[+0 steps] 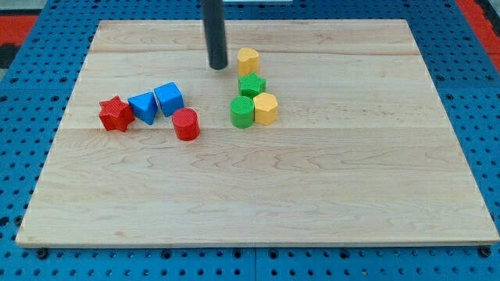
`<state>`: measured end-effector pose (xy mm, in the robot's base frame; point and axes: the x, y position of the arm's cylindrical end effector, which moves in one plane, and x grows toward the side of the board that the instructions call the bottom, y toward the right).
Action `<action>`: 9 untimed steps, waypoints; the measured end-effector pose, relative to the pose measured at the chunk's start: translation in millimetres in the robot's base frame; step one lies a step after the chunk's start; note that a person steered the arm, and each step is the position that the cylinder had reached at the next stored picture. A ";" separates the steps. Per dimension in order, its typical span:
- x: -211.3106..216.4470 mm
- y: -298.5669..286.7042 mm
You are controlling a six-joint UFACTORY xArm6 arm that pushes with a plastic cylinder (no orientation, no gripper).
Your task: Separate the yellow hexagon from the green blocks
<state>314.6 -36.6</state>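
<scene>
The yellow hexagon [266,108] sits near the board's upper middle, touching the green cylinder [242,112] on its left. The green star [251,84] sits just above them, close to or touching the hexagon. A second yellow block [248,60], heart-like in shape, sits above the green star. My tip [216,66] rests on the board to the left of that upper yellow block, above and left of the green blocks, touching none of them.
To the left lie a red star [116,114], a blue triangle [143,107], a blue cube [169,99] and a red cylinder [186,124]. The wooden board [258,195] lies on a blue perforated surface.
</scene>
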 end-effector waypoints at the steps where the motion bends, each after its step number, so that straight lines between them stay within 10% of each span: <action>1: -7.0 34.9; 3: -13.7 71.9; 5: 122.0 83.1; 7: 39.1 -11.4; 9: 101.7 48.1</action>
<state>416.2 11.4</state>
